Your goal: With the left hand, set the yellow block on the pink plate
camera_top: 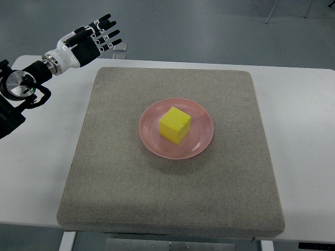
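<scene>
Top view, looking steeply down. Yellow block (175, 125) sitting on the pink plate (201, 144), roughly at the plate's centre, one corner turned toward the camera. Plate resting about mid-way on a grey mat (131, 183), mat laid over the white surface (36, 172).

Left robot hand (93, 41) up at the far left corner, beyond the mat's edge, raised clear of everything. Fingers spread and nearly straight, pointing right, holding nothing. Forearm and wrist housing trailing off the left edge. No right arm in view.

Key relation: block lying well apart from the left robot hand, down and to the right of it, toward the near side and the middle of the mat. No contact between the two. No marked long axis on the block: close to a cube, so no preferred grasp direction apparent. Left robot hand the only one present, hence the nearer by default.

Judged from the layout, placement already done: block on plate, robot hand empty and clear. Nothing evidently left but keeping the arm away from the plate. Small clear object (121, 47) just behind the fingertips, too indistinct to identify.
</scene>
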Robot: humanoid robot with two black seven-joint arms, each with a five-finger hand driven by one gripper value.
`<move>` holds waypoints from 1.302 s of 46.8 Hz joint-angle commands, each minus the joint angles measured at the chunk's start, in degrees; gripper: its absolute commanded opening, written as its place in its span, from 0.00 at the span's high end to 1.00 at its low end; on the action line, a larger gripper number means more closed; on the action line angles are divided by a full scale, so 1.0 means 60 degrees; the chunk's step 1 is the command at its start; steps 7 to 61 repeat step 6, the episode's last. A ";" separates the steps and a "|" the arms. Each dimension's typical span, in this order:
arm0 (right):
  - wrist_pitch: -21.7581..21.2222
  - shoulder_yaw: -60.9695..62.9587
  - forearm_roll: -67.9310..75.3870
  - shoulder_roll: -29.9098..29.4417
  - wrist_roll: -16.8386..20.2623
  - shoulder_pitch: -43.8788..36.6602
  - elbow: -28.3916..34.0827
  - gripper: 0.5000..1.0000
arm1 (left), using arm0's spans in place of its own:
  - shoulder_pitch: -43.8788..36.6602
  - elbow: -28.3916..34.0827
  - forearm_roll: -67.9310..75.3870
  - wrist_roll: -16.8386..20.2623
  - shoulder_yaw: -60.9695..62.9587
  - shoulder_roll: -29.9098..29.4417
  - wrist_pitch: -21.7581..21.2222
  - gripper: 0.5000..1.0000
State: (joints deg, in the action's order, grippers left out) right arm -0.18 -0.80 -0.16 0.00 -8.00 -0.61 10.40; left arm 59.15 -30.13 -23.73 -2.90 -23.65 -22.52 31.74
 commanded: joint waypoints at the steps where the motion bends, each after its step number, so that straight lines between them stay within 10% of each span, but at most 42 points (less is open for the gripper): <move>1: 0.0001 0.0001 0.0011 0.0000 -0.0014 0.0029 0.0010 0.15 | 0.0000 0.0027 0.0015 0.0001 0.0001 0.0003 -0.0001 0.01; 61: -0.0014 -0.0014 -0.0003 0.0000 -0.0014 0.0087 0.0039 0.15 | 0.0000 0.0041 0.0015 -0.0014 -0.0013 -0.0026 -0.0001 0.01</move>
